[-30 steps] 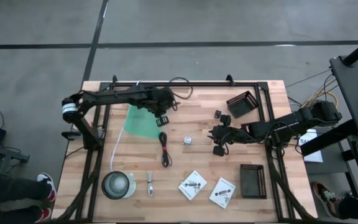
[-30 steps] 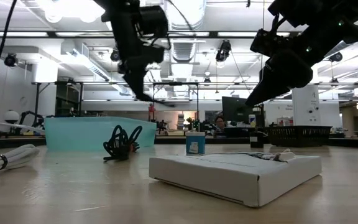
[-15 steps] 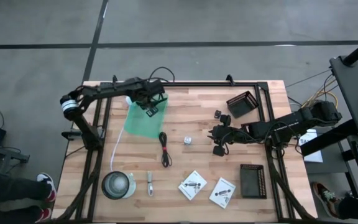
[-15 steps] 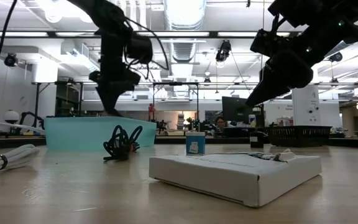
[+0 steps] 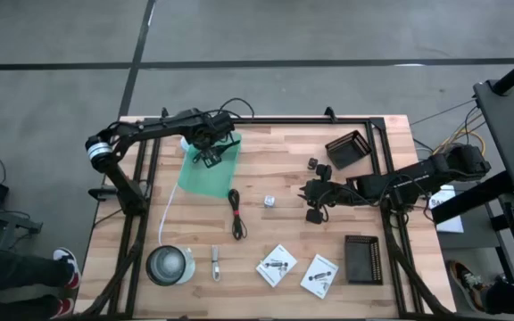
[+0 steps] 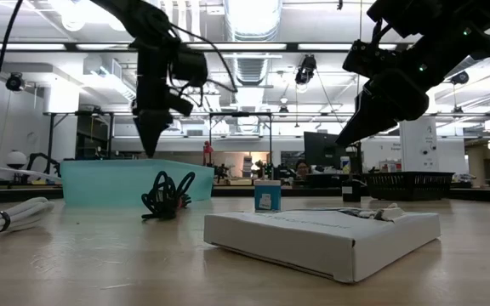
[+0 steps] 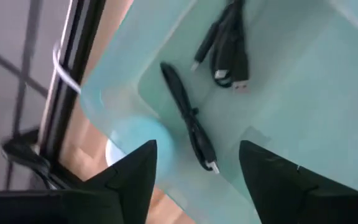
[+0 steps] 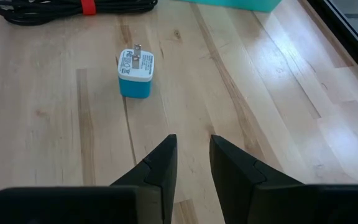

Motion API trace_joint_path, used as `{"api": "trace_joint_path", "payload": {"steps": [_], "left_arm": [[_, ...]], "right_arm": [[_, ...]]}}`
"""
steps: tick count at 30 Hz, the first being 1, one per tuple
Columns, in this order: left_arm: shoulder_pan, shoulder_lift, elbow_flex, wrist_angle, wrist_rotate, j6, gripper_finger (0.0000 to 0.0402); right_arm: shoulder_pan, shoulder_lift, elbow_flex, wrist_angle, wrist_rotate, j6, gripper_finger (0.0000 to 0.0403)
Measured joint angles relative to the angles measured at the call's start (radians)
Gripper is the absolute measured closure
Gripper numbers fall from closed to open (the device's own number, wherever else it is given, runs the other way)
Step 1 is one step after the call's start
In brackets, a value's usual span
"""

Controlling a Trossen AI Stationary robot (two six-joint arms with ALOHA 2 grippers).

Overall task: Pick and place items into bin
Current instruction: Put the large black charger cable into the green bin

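My left gripper (image 5: 208, 159) hangs open above the teal bin (image 5: 202, 178), fingers pointing down and touching nothing. In the left wrist view a thin black cable (image 7: 188, 121) and a folded black cable with a plug (image 7: 229, 46) lie on the bin's floor (image 7: 303, 93). My right gripper (image 5: 306, 192) waits right of centre, its fingers (image 8: 193, 140) a narrow gap apart with nothing between them. On the table lie a bundled black cable (image 5: 236, 212), a small white-and-blue plug cube (image 8: 135, 73), black connectors (image 5: 313, 164), a bundled white cable and two white packets (image 5: 277, 265).
A round silvery bowl (image 5: 169, 265) stands near the front left, and a long white cord (image 5: 168, 214) runs beside the bin. Black trays sit at the far right (image 5: 347, 148) and near right (image 5: 362, 259). A black frame rail (image 5: 266, 120) borders the far edge.
My left gripper has gone from the table's middle toward its far left, over the bin, carrying a thin black cable that hung below it. It has come down a little and let go. The cable now lies in the bin.
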State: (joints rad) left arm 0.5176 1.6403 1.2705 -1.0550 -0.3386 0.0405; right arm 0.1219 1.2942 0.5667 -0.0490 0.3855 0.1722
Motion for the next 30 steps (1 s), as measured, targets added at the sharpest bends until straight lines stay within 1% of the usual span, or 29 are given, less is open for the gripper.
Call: {"api": "trace_joint_path", "payload": {"steps": [3,6,12,18,23,25,28,30], "left_arm": [[-0.041,-0.005,0.01,0.03,0.011,0.11,0.0186],[-0.095,-0.006,0.01,0.073,0.044,0.225,0.019],[-0.238,-0.006,0.008,0.115,0.06,0.425,0.0207],[-0.407,-0.006,-0.002,0.148,0.079,0.545,0.0225],[-0.537,-0.005,-0.021,0.161,0.093,0.621,0.023],[-0.577,-0.005,-0.035,0.183,0.137,0.629,0.0231],[-0.622,-0.005,-0.058,0.236,0.234,0.663,0.0231],[-0.646,-0.005,-0.079,0.285,0.236,0.683,0.0231]], "right_arm": [[0.0,0.0,0.0,0.0,0.0,0.0,0.0321],[0.0,0.0,0.0,0.0,0.0,0.0,0.0321],[0.0,0.0,0.0,0.0,0.0,0.0,0.0321],[0.0,0.0,0.0,0.0,0.0,0.0,0.0321],[0.0,0.0,0.0,0.0,0.0,0.0,0.0321],[0.0,0.0,0.0,0.0,0.0,0.004,0.0321],[0.0,0.0,0.0,0.0,0.0,0.008,0.0321],[0.0,0.0,0.0,0.001,0.0,0.008,0.0321]]}}
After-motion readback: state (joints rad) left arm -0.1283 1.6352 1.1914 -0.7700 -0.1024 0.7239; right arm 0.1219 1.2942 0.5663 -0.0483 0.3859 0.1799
